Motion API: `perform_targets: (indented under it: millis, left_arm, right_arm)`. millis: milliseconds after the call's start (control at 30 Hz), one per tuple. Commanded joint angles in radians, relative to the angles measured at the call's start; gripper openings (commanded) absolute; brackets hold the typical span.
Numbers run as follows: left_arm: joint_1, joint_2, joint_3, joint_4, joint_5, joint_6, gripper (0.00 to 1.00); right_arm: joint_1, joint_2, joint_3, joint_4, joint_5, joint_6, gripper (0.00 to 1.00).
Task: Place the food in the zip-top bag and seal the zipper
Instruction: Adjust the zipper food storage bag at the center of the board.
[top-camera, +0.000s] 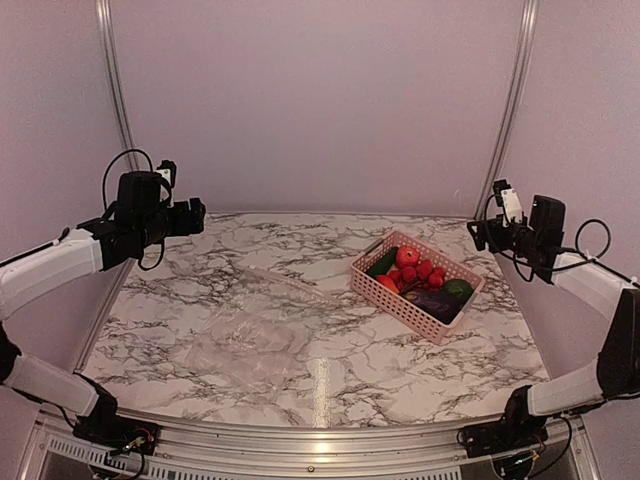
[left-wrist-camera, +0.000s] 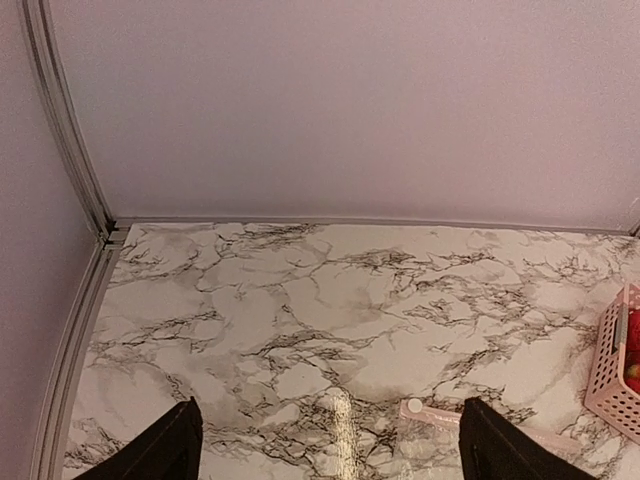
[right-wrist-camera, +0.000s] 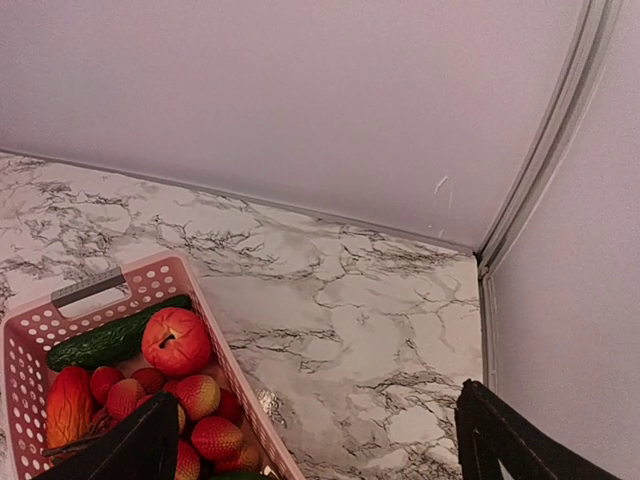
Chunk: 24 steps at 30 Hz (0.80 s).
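Nearest the lens in each wrist view you have black fingertips at the bottom corners. Your left jaws stand spread wide with only bench showing between them. Your right jaws are likewise wide, fingertips apart, holding nothing.

The left arm hangs raised over the left edge of the white marble-patterned bench. The right arm is raised at the right edge, beyond the basket.

The clear, crinkly, soft plastic zip-top bag lies flat on the bench, left of centre and toward the near edge. Its thin whitish press-strip zipper runs along the far end, near the basket but apart from it. You cannot tell whether it is sealed.

All the food sits in the pink perforated plastic basket, right of centre:
- round red apple
- long green cucumber along the far wall
- cluster of small red balls
- dark purple eggplant
- round green piece in the right corner
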Motion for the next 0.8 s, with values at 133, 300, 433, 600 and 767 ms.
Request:
perform_targets:
  millis: [133,300,433,600,767]
  left_arm:
    - [-0.02,0.067,0.033,0.036,0.133,-0.028,0.89]
    - [-0.137,0.08,0.039,-0.021,0.158,0.086,0.86]
    - [-0.302,0.129,0.088,-0.121,0.1,0.114,0.87]
    - [-0.522,0.187,0.109,-0.21,0.007,0.028,0.9]
    - [-0.648,0.185,0.045,-0.235,-0.061,-0.217,0.91]
  right_arm:
    - [-0.033,0.054,0.032,0.044,-0.004,-0.102,0.95]
    - [-0.038,0.14,0.132,-0.102,-0.067,-0.188,0.84]
    - [-0.008,0.18,0.175,-0.172,-0.127,-0.225,0.77]
    - [0.103,0.225,0.203,-0.221,-0.127,-0.282,0.71]
    - [0.254,0.31,0.301,-0.323,-0.139,-0.321,0.61]
